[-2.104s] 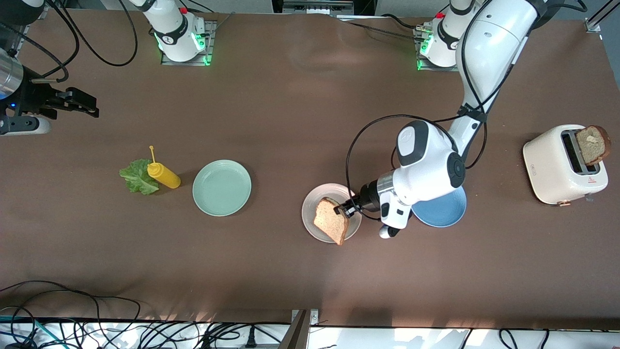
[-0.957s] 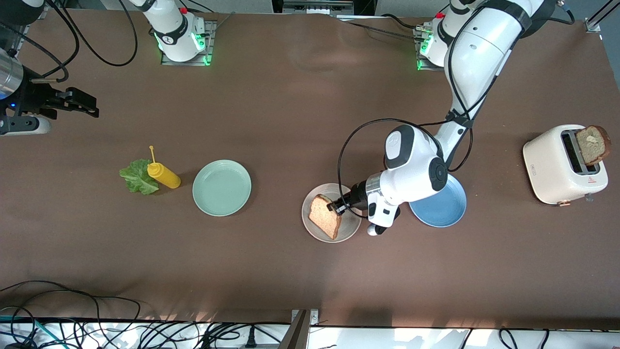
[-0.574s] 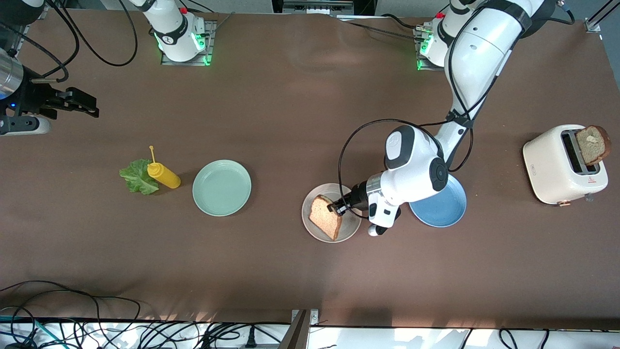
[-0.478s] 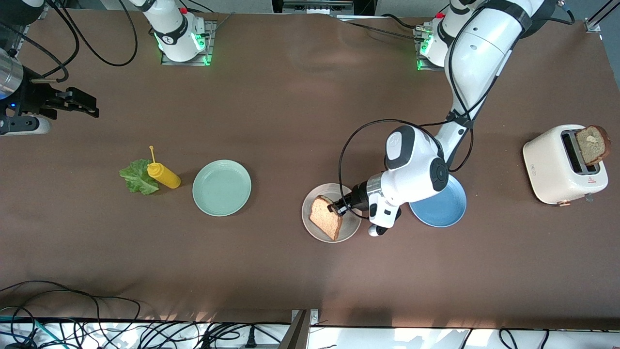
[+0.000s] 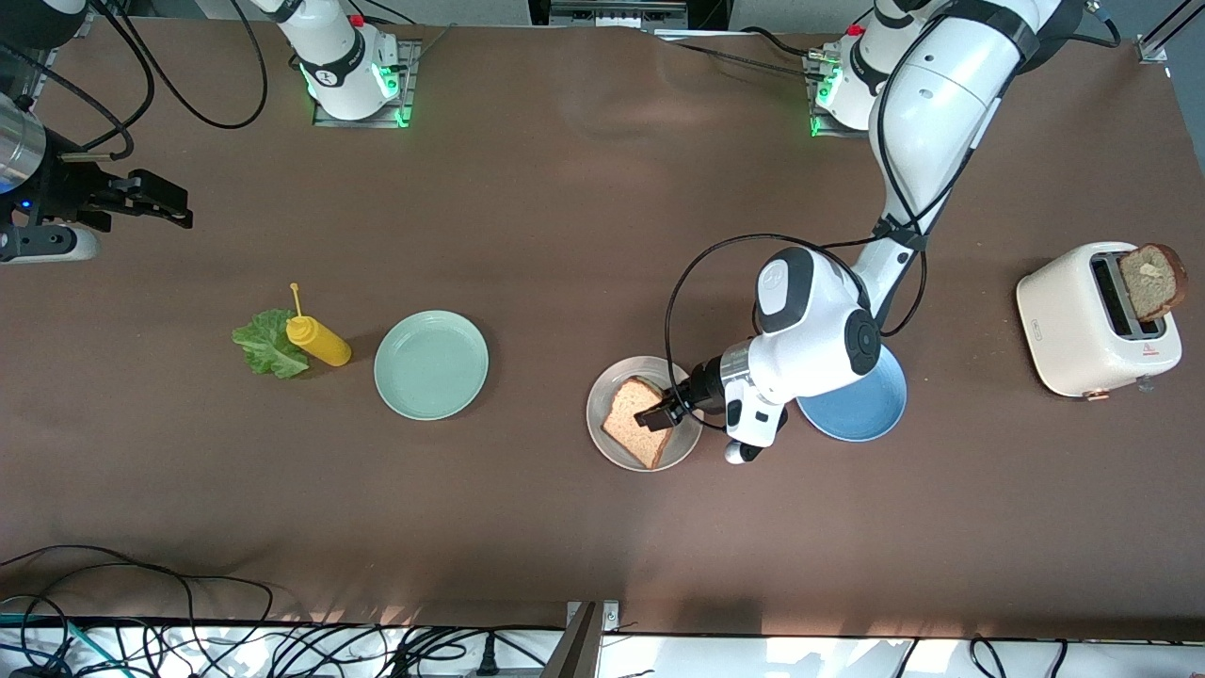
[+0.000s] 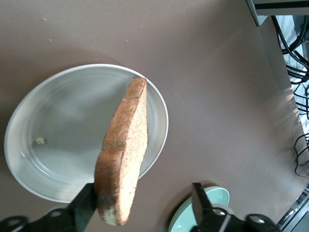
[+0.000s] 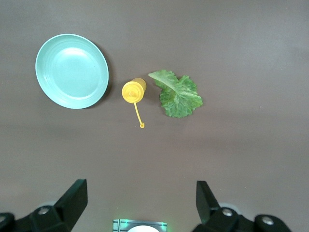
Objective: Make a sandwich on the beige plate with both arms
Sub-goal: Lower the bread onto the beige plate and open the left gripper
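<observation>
- Done so far: one toast slice (image 5: 637, 421) is on the beige plate (image 5: 602, 435), in the middle stretch of the desk (image 5: 565, 235), between the mint-green plate (image 5: 431, 364) and the blue plate (image 5: 861, 414).
- The left hand (image 5: 665, 411) hangs over that plate with its fingers (image 6: 205, 208) spread apart. In the left wrist view the slice leans against one finger and the other stands clear of it, so I judge it let go rather than gripped (whether it lies fully flat I cannot tell).
- The right hand (image 5: 155, 202) waits over the desk at the right arm's end, fingers (image 7: 72, 198) wide apart and holding nothing.
- Still to do, by my reading: the lettuce leaf (image 5: 266, 344) lies on the desk touching the yellow squeeze bottle (image 5: 318, 341), toward the right arm's end and well apart from the beige plate.
- A second slice (image 5: 1150, 279) stands in the white toaster (image 5: 1083, 320) at the left arm's end, not yet fetched.
- Roughly a third along: base down, filling and top slice remaining.
</observation>
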Action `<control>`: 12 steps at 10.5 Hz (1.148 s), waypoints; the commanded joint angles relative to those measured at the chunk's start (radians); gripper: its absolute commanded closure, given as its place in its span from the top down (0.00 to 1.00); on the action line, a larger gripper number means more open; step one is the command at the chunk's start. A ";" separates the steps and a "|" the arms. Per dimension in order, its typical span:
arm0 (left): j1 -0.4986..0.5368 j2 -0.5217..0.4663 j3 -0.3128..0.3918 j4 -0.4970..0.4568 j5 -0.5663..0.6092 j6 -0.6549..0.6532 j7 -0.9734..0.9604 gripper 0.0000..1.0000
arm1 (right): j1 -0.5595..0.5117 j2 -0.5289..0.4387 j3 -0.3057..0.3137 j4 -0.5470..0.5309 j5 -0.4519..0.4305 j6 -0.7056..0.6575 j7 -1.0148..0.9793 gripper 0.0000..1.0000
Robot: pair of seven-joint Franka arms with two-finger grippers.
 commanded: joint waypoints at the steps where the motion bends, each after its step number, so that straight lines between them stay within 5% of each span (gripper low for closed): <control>1: 0.015 0.001 -0.001 -0.011 0.095 -0.116 0.025 1.00 | -0.002 0.004 0.005 0.020 -0.010 -0.022 -0.007 1.00; 6: 0.065 -0.007 -0.003 -0.008 0.138 -0.234 0.048 1.00 | -0.003 0.004 0.003 0.020 -0.010 -0.022 -0.009 1.00; 9: 0.110 -0.056 -0.003 -0.002 0.285 -0.276 0.046 1.00 | -0.005 0.002 0.002 0.022 -0.012 -0.024 -0.010 1.00; 12: 0.196 -0.166 -0.006 0.001 0.380 -0.452 0.057 1.00 | -0.005 0.002 0.003 0.022 -0.012 -0.027 -0.009 1.00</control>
